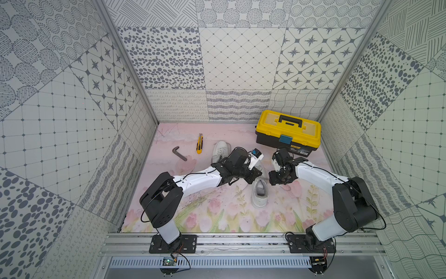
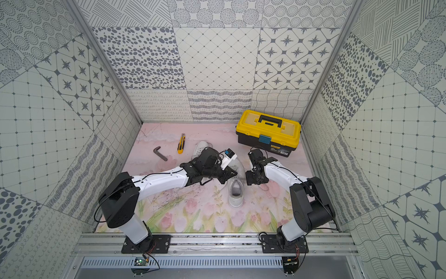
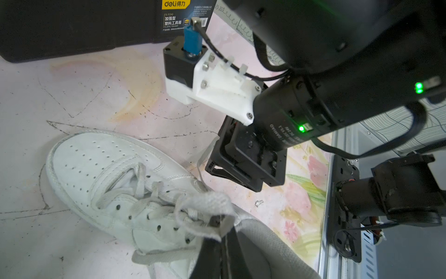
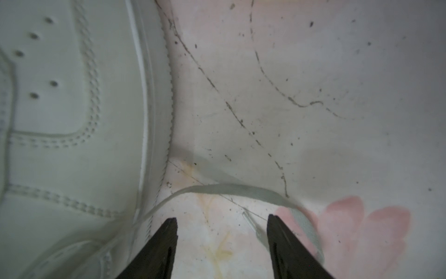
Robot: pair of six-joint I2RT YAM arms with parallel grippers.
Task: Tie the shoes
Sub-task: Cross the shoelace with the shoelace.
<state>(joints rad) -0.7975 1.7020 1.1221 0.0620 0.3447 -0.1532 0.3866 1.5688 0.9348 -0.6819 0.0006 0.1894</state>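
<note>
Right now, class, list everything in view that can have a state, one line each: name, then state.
left end effector, shut on a lace loop of the near shoe
right end effector, open, holding nothing
near shoe, untied, laces loose
far shoe, sole down, partly hidden by the left arm; laces unseen
toolbox, lid closed, latch down
utility knife, lying flat; blade too small to tell

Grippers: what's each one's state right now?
Left gripper: shut on a lace loop.
Right gripper: open, holding nothing; a loose lace lies just past its tips.
</note>
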